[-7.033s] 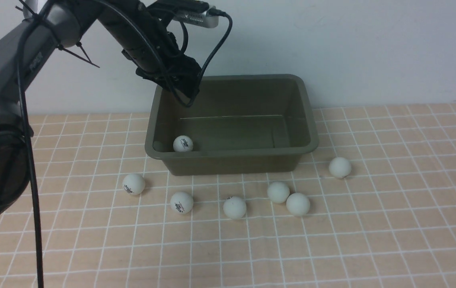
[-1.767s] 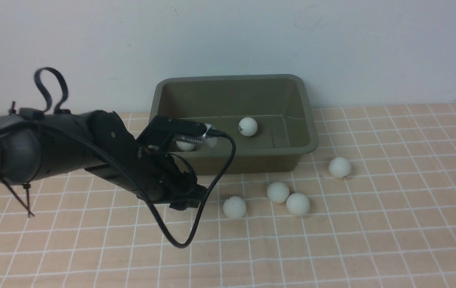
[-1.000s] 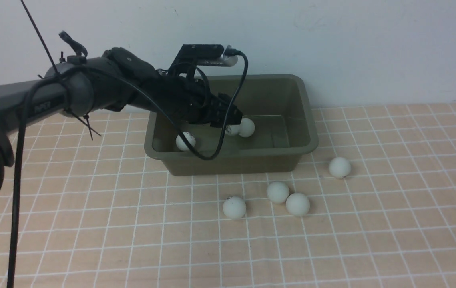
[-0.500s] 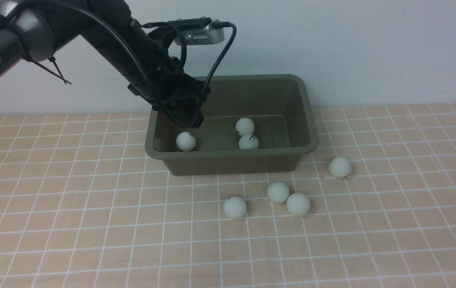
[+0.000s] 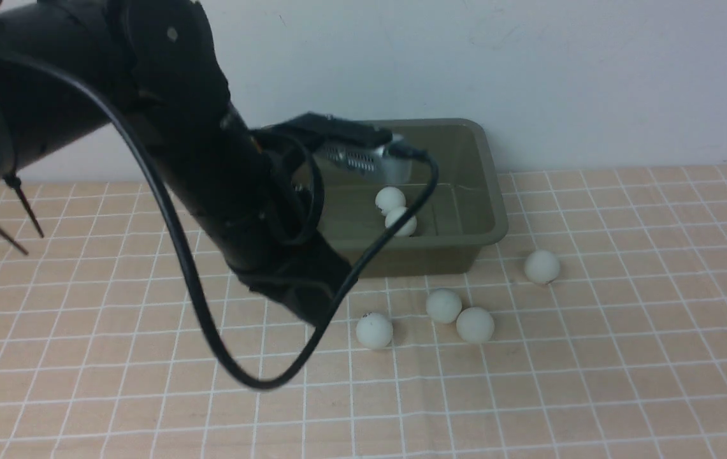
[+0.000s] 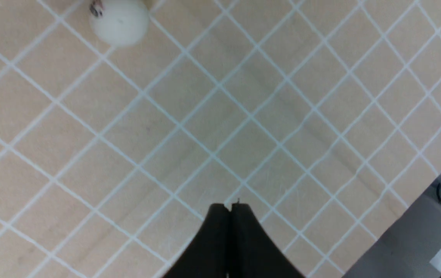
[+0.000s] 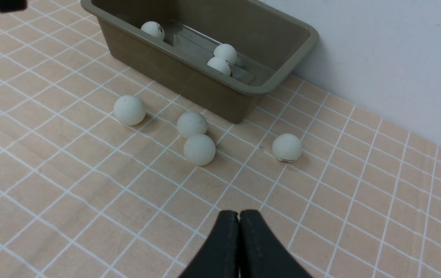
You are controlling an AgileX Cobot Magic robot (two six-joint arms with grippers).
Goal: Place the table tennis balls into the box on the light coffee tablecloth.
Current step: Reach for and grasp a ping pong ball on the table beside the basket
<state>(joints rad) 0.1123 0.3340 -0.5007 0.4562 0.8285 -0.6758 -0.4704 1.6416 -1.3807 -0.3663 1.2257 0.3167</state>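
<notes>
The olive-green box (image 5: 427,258) stands at the back of the light coffee tablecloth (image 5: 592,357). Two table tennis balls (image 5: 390,199) (image 5: 401,221) show inside it; my left arm hides its left part. The right wrist view shows three balls in the box (image 7: 189,75): one (image 7: 153,29) apart, two (image 7: 225,53) touching. Several balls lie on the cloth in front (image 5: 374,331) (image 5: 444,305) (image 5: 475,325) (image 5: 542,266). My left gripper (image 5: 313,315) is shut and empty, well above the cloth, left of the nearest ball (image 6: 119,21). My right gripper (image 7: 239,213) is shut and empty, above the cloth.
A pale wall runs right behind the box. The left arm's black cable (image 5: 255,382) loops down over the cloth. The cloth's edge and grey floor (image 6: 417,239) show in the left wrist view.
My left arm has swung from above the box's left part forward to above the cloth beside the nearest ball. The balls in the box have barely moved.
</notes>
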